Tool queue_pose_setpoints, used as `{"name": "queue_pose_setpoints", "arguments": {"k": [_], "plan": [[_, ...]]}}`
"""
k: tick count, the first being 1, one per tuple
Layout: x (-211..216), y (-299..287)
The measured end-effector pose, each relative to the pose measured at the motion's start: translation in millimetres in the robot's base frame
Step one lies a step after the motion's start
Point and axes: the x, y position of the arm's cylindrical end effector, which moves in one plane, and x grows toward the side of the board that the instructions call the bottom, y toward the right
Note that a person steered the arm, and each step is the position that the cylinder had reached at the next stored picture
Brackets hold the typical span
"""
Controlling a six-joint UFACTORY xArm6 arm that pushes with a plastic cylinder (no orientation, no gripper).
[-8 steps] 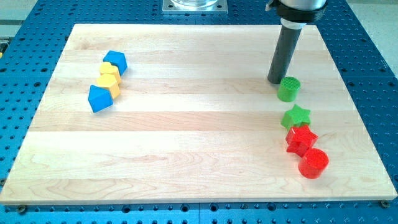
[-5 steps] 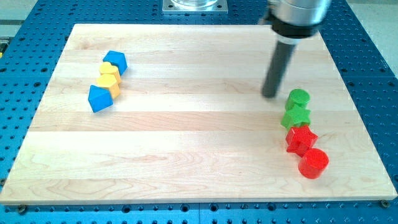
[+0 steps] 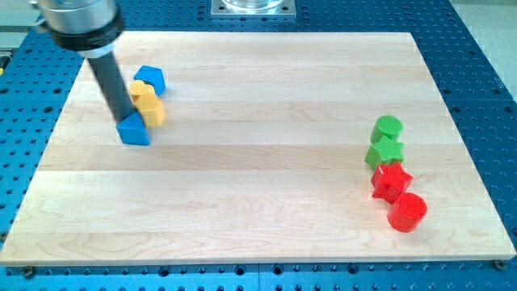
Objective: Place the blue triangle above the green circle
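My tip [image 3: 123, 119] having crossed from green circle [image 3: 388, 127] — now touching blue triangle [image 3: 134, 130] at its 11 o'clock, board's far left. No claw. Push toward circle starting — long way left.

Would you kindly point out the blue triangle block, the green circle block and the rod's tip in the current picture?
blue triangle block [image 3: 135, 131]: camera view, on its top face.
green circle block [image 3: 388, 126]: camera view, on its round top.
my tip [image 3: 123, 118]: camera view, the rod's very end, against the triangle's upper-left edge.
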Motion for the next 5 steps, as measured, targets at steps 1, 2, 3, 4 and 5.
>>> {"name": "queue_pose_setpoints", "arguments": {"k": [1,2,3,4,5], "plan": [[8.3,-57.0],[27.1,-26.8],[28.8,-3.9],[19.8,55.7],[34.5,-10.8]]}}
